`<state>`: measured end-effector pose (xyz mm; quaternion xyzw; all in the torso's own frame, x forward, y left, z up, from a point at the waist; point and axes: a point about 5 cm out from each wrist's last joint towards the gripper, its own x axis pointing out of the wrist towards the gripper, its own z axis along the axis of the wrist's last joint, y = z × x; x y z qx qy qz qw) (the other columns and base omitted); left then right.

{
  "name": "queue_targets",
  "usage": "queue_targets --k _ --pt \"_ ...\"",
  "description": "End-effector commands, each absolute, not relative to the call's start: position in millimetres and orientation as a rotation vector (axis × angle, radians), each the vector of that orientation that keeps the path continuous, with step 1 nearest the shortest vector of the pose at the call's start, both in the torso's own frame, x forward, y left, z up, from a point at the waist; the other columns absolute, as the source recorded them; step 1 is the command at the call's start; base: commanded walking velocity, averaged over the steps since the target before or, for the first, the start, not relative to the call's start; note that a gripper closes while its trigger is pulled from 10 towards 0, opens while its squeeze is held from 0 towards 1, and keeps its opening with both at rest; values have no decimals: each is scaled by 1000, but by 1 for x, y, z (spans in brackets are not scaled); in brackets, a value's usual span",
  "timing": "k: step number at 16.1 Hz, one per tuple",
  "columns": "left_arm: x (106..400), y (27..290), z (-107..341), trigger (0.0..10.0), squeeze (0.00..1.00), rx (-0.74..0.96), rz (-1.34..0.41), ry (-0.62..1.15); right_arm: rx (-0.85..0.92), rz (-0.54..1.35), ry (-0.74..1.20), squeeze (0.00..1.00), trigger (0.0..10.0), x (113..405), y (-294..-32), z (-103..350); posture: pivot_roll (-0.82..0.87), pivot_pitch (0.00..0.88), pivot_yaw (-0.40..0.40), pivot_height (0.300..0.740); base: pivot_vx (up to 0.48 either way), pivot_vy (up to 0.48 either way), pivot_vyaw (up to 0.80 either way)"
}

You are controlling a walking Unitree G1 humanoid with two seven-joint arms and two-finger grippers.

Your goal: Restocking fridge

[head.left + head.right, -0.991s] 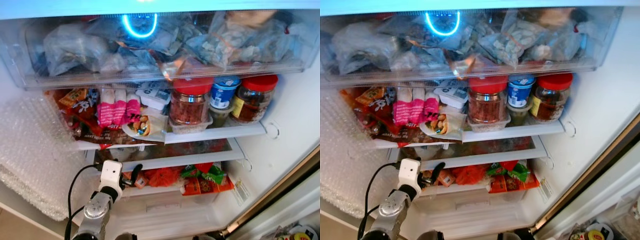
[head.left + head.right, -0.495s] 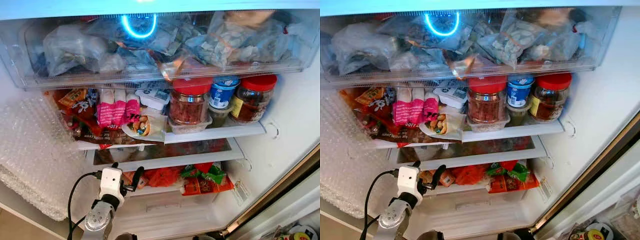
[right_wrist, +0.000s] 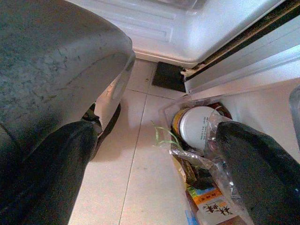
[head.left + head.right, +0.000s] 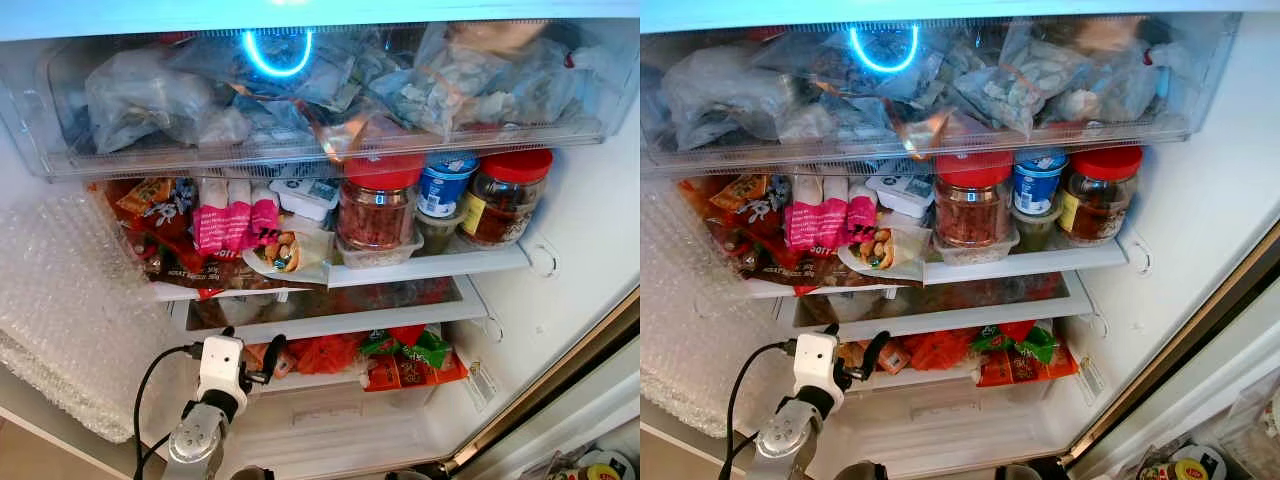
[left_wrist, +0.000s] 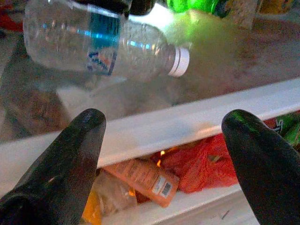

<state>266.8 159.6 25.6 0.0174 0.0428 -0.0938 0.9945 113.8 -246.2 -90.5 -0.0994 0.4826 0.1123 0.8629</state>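
Looking into an open fridge (image 4: 590,240) from the head views, with the left hand (image 4: 248,350) reaching up at the lower left, fingers spread and holding nothing, tips sitting just at the front rail of the glass shelf (image 4: 340,318). Showing, in the left wrist view, what the head views are hiding: a clear bottle (image 5: 101,44) with a blue label and white cap lying on its side on that glass shelf (image 5: 225,61), beyond the two open fingers (image 5: 70,164) and not touching them, cap pointing to the right along the shelf. Also showing under the front rail an orange packet (image 5: 145,180) and a red net bag (image 5: 201,164) on the shelf below. Hanging low outside the fridge, the right hand (image 3: 154,173), fingers apart and empty, over a pale tiled floor (image 3: 140,178), with a white-lidded tin (image 3: 199,126) and wrapped goods (image 3: 206,197) in the open door's shelf. Carrying, higher up in the head views, red-lidded jars (image 4: 378,205), a blue-lidded tub (image 4: 447,183), pink packs (image 4: 232,222) and snack bags (image 4: 150,200) on the middle shelf, under a clear drawer (image 4: 300,90) crowded with bagged food. Hanging at the left wall, bubble wrap (image 4: 70,320).
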Motion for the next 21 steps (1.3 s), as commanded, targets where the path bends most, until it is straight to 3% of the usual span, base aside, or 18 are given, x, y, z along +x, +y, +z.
queue_targets --k 1,10,21 --pt "265 160 24 10000 0 42 -186 98 -218 234 1006 0 10000 114 -246 -90 -6 3 -13 646 0 0 0" --pt "263 159 22 10000 0 43 -183 107 -221 237 1008 0 10000 113 -245 -91 -5 0 -8 646 0 0 0" --pt "263 159 21 10000 0 44 -181 118 -215 232 1007 0 10000 113 -245 -91 -3 6 -10 646 -288 0 0"
